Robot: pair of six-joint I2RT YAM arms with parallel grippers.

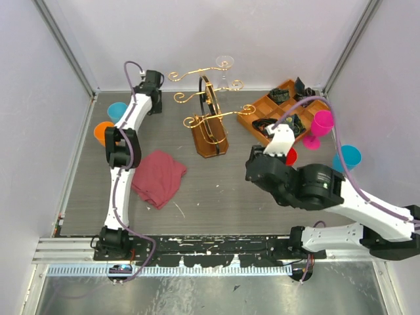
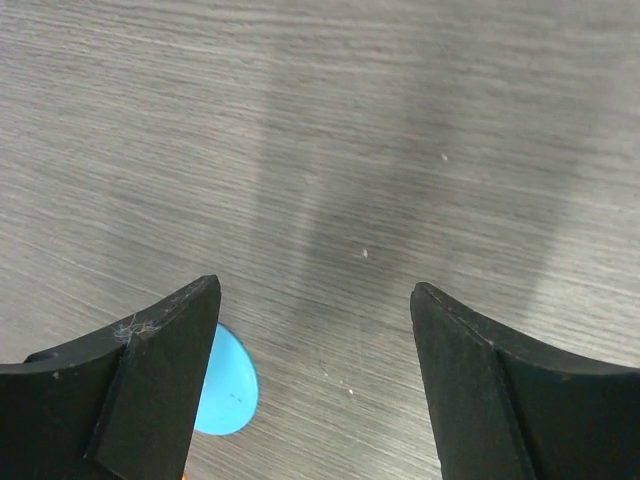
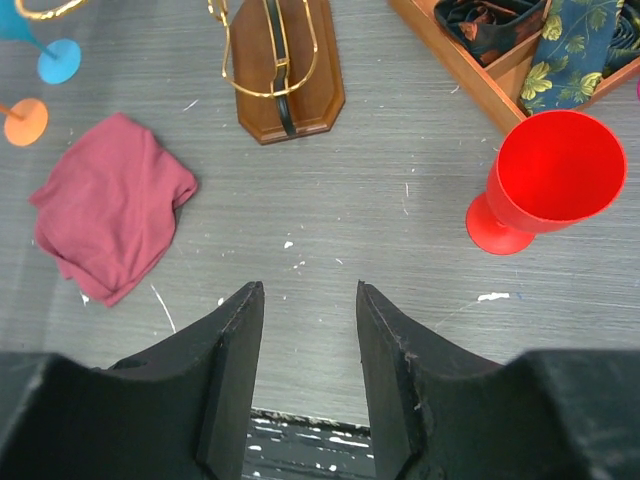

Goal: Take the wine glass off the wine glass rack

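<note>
The wine glass rack (image 1: 209, 118) stands at the back centre, with curly gold wire arms, a dark hoop and a brown wooden base. A clear wine glass (image 1: 224, 65) hangs upside down from its upper far arm. My left gripper (image 1: 149, 80) is at the back left, left of the rack; in its wrist view it (image 2: 315, 290) is open and empty over bare table. My right gripper (image 3: 308, 288) is open and empty, held high over the middle of the table, right of centre. The rack's base (image 3: 285, 70) shows ahead of it. The glass is out of both wrist views.
A maroon cloth (image 1: 157, 177) lies left of centre. Blue (image 1: 117, 111) and orange (image 1: 103, 131) cups stand at the back left. A compartmented wooden tray (image 1: 260, 110), a pink goblet (image 1: 320, 125), a red cup (image 3: 555, 170) and a blue cup (image 1: 348, 157) crowd the right.
</note>
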